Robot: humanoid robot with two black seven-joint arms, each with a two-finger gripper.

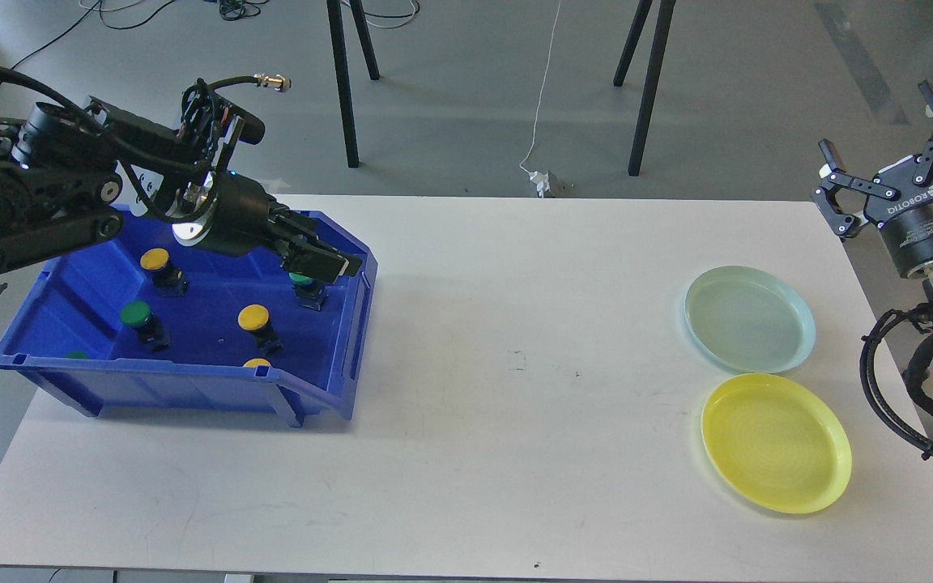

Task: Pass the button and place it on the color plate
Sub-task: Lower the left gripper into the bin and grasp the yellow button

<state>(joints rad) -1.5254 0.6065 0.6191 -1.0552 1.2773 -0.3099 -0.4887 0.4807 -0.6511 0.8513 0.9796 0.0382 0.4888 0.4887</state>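
Note:
Yellow-capped buttons lie in the blue bin (pixel 191 376) at the table's left: one in the middle (pixel 253 317), one at the back left (pixel 155 259), and one (pixel 257 363) half hidden behind the front wall. My left gripper (pixel 333 259) hangs over the bin's right back part, just above a green button (pixel 302 282), its fingers a little apart and empty. The yellow plate (pixel 776 443) lies empty at the front right. My right gripper (pixel 884 138) is open and empty, raised beyond the table's right edge.
A pale green plate (pixel 749 318) lies just behind the yellow one. Other green buttons (pixel 135 313) sit in the bin's left part. Black stand legs (pixel 645 89) and a white cable are on the floor behind the table.

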